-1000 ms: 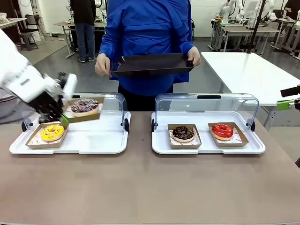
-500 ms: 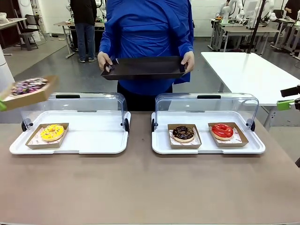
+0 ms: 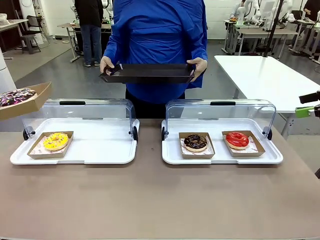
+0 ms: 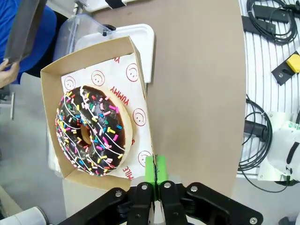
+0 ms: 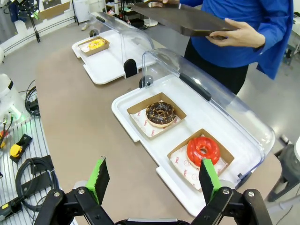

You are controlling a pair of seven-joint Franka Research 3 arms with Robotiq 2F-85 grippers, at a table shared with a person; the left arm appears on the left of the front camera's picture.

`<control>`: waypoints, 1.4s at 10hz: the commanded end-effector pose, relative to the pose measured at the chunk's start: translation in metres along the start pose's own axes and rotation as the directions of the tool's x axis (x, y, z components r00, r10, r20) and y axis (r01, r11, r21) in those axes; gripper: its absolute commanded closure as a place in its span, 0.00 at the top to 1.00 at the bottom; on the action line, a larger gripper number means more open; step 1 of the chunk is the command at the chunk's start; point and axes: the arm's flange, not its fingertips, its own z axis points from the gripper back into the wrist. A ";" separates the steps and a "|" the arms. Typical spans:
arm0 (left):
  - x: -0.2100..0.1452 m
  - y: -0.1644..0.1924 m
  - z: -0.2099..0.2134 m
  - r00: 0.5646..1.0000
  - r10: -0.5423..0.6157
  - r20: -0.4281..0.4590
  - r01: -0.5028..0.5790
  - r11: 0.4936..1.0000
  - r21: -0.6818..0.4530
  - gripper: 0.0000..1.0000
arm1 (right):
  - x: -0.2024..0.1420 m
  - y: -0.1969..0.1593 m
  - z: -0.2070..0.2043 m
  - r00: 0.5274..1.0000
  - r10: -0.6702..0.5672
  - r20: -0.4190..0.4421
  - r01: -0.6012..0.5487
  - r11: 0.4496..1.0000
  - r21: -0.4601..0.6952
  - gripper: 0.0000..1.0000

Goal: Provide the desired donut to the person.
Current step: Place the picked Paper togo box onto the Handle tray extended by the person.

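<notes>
Pinching one donut box (image 4: 84, 55) — left pincer (image 4: 155, 171), right pincer (image 5: 153, 168) spread wide, three more donuts (image 3: 55, 141) (image 3: 195, 142) (image 3: 237, 139)

Donut (image 4: 91, 131): chocolate-glazed, coloured sprinkles, white drizzle; seated in a cardboard tray (image 4: 89, 55), raised and tilted beyond the table's (image 3: 150, 200) left end. Person (image 3: 157, 40): blue jacket, stationed at the far side, black tray (image 3: 147, 73) held in both hands.

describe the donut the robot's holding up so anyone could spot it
Find the left clear-lidded display tray. Above its left end a cardboard tray hangs in the air, carrying a chocolate donut with multicoloured sprinkles and white stripes. The yellow donut, dark donut and red donut rest inside display trays.
</notes>
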 end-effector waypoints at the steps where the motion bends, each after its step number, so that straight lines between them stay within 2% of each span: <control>1: -0.022 -0.075 -0.087 1.000 -0.025 0.004 0.025 0.999 0.023 0.00 | -0.001 -0.002 -0.002 1.000 0.012 0.020 -0.013 1.000 0.005 1.00; 7: -0.011 -0.063 -0.090 0.998 -0.067 -0.017 0.067 0.998 -0.007 0.00 | -0.001 -0.002 -0.002 1.000 0.012 0.020 -0.013 1.000 0.005 1.00; 9: 0.006 -0.054 -0.092 0.996 -0.078 -0.033 0.078 0.997 -0.004 0.00 | -0.001 -0.002 -0.002 1.000 0.012 0.020 -0.013 1.000 0.005 1.00; 11: 0.042 -0.034 -0.093 0.992 -0.095 -0.077 0.099 0.994 0.047 0.00 | -0.001 -0.002 -0.002 1.000 0.012 0.020 -0.013 1.000 0.005 1.00; 13: 0.103 0.002 -0.094 0.982 -0.150 -0.110 0.161 0.983 0.093 0.00 | -0.001 -0.002 -0.002 1.000 0.012 0.020 -0.013 1.000 0.005 1.00; 14: 0.131 0.019 -0.099 0.972 -0.174 -0.158 0.190 0.978 0.091 0.00 | -0.001 -0.002 -0.002 1.000 0.012 0.020 -0.013 1.000 0.005 1.00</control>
